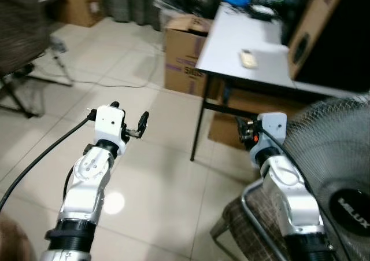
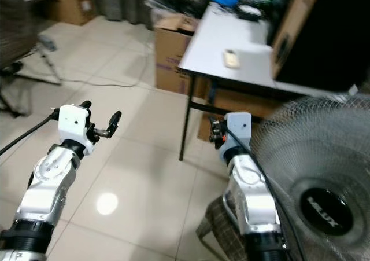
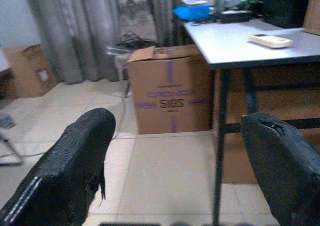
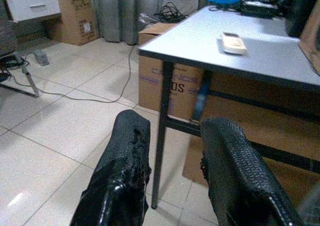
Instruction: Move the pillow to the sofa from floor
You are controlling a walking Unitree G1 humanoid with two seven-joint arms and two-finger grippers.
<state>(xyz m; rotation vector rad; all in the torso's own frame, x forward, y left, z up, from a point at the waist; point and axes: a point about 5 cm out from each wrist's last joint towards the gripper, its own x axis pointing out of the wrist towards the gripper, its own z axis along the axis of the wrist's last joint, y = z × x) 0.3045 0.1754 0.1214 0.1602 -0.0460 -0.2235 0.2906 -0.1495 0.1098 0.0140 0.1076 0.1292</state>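
My left gripper (image 1: pixel 130 113) is held out over the pale tiled floor (image 1: pixel 144 174), open wide with nothing between its black fingers (image 3: pixel 75 171). Through its gap I see a cardboard box (image 3: pixel 172 95) and a table leg (image 3: pixel 220 136). My right gripper (image 1: pixel 245 131) is raised beside the table's near corner. Its fingers (image 4: pixel 127 166) stand a little apart and hold nothing. The table leg (image 4: pixel 162 131) lies straight ahead of them.
A white-topped table (image 1: pixel 231 47) on black legs stands ahead right, with a remote (image 1: pixel 248 58) on it. A cardboard box (image 1: pixel 185 58) sits by it. A standing fan (image 1: pixel 341 174) is close on the right. A chair (image 1: pixel 17 35) is far left, and a cable (image 1: pixel 104 83) crosses the floor.
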